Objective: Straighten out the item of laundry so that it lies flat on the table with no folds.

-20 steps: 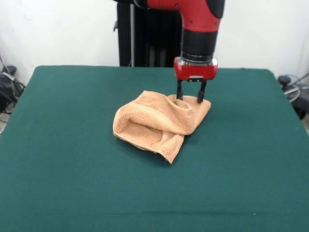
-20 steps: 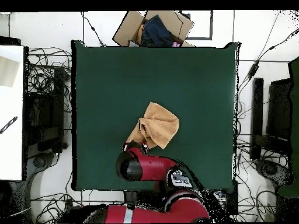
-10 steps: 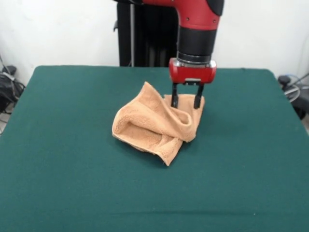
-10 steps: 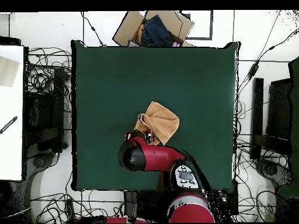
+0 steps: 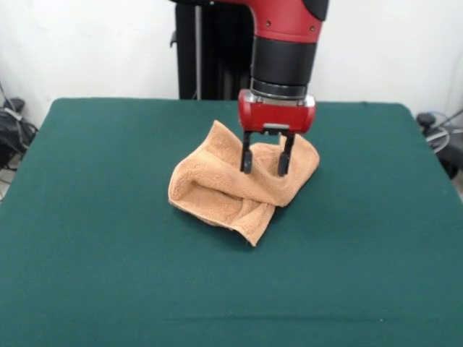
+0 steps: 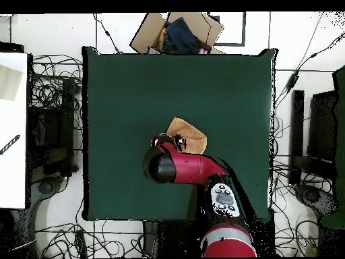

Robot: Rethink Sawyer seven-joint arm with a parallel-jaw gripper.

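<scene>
Gripper jaws parted, holding nothing, above bunched towel. Pinch edge at 2 o'clock, pull outward along table.

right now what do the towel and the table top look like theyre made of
The towel looks like peach-orange terry cloth: a fuzzy, looped, matte surface that holds thick soft folds. The table top looks like dark green felt or similar fabric: flat, matte, no shine or grain. Both are judged by look only.
</scene>
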